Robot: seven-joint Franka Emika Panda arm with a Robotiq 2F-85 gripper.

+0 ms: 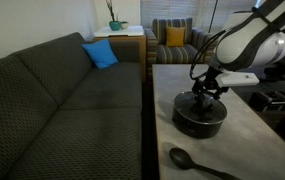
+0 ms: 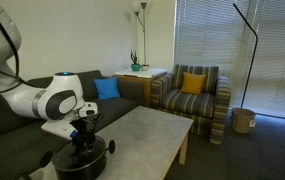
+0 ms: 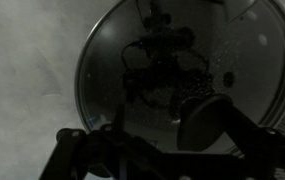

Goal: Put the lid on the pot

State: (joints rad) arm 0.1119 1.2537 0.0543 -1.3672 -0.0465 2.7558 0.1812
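Observation:
The black pot (image 1: 200, 118) stands on the pale table (image 1: 252, 140), and it also shows in an exterior view (image 2: 79, 162). The glass lid (image 3: 162, 60) with its metal rim lies on top of the pot and fills the wrist view. Its black knob (image 3: 208, 121) is a dark oval close to the camera. My gripper (image 1: 210, 92) hangs directly over the lid with its fingers spread to either side of the knob. It also shows in an exterior view (image 2: 82, 140) and in the wrist view (image 3: 172, 145). The lid hides the pot's inside.
A black long-handled spoon (image 1: 187, 159) lies on the table in front of the pot. A dark sofa (image 1: 72, 100) with a blue cushion (image 1: 100, 54) runs along the table's side. A striped armchair (image 2: 194, 92) stands beyond the table's far end.

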